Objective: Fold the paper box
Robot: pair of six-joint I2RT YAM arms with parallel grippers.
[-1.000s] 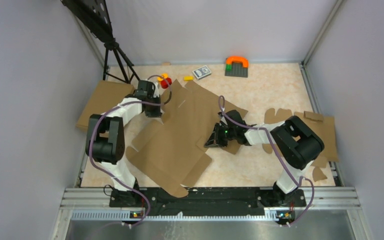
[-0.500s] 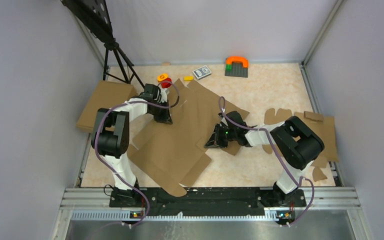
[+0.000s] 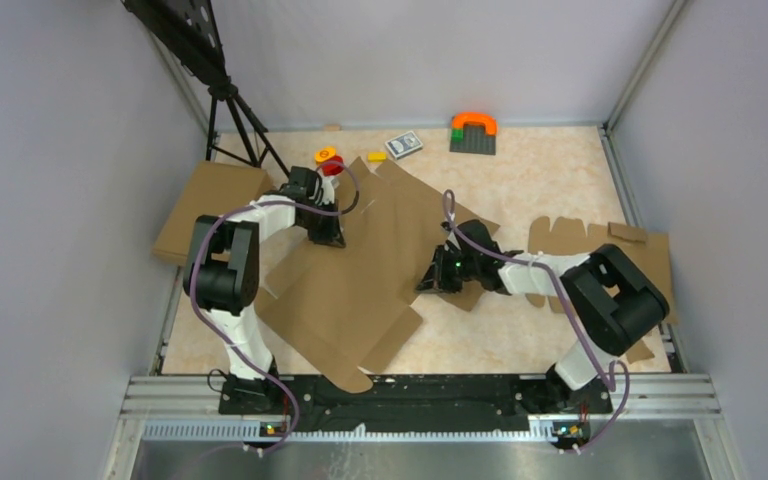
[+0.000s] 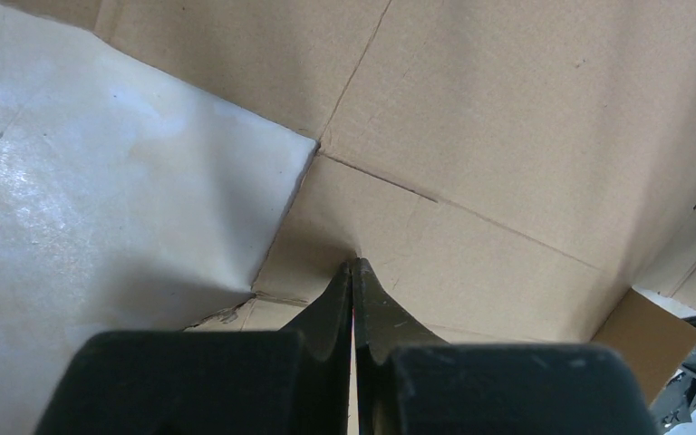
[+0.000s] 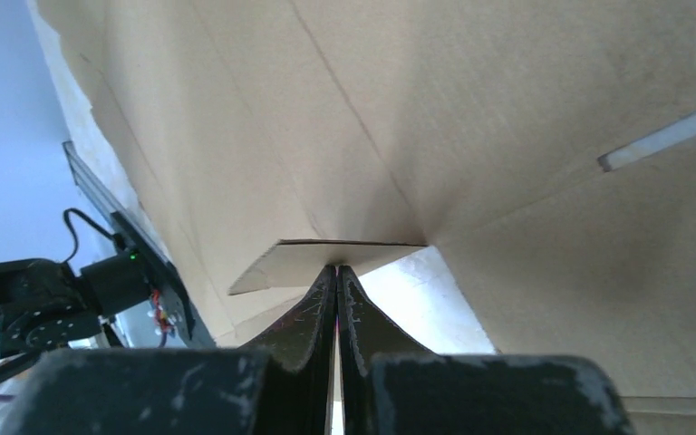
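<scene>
Paper box (image 3: 360,270) lies open mid-worktop (image 3: 560,190), with both pincers shut and holding nothing.
The sheet runs from 12 o'clock down to 6, and I don't see a finished wall yet. The left pincer (image 3: 328,238) sits at the sheet's 10 o'clock edge, tips closed together and pressed down by a crease (image 4: 376,172). I read that as an anchor. The right pincer (image 3: 428,284) is at the 3 o'clock edge, tips also together, nosed against a small flap (image 5: 299,256). My guess is that it's there to lever the flap up.
</scene>
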